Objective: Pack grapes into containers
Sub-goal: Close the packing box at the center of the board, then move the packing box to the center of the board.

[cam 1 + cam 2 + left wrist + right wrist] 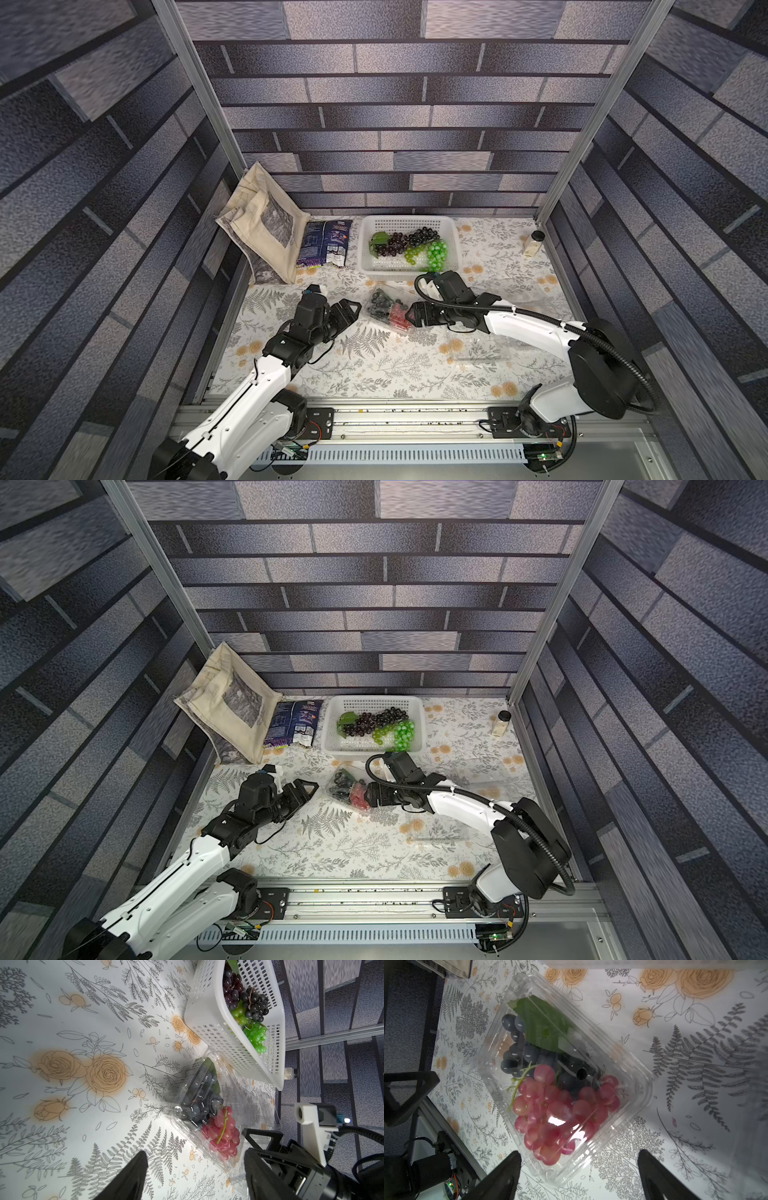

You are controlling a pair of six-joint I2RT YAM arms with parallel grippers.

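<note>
The clear clamshell punnet (388, 309) lies on the floral tablecloth (374, 374) at mid-table, just in front of the white perforated basket (409, 219) and between the two arms. Its lid lies over the fruit. The right wrist view shows its contents: a red bunch (550, 1109), a dark bunch (517, 1053) and one green leaf (542, 1022). The left gripper (353, 309) points at the punnet from the robot's left. Its jaws are spread wide with nothing between them, and in the left wrist view the punnet (207, 1118) lies just ahead of its fingertips. The right gripper (411, 316) faces the punnet's opposite end. Its jaws are also spread, and in the right wrist view the near corner of the punnet (564, 1076) sits between the two fingers; contact cannot be determined. The basket holds the remaining grapes: dark purple bunches (399, 243), a pale green bunch (413, 253) and a bright green bunch (436, 253). A second clear punnet (482, 353), faint against the cloth, lies near the right forearm.
</note>
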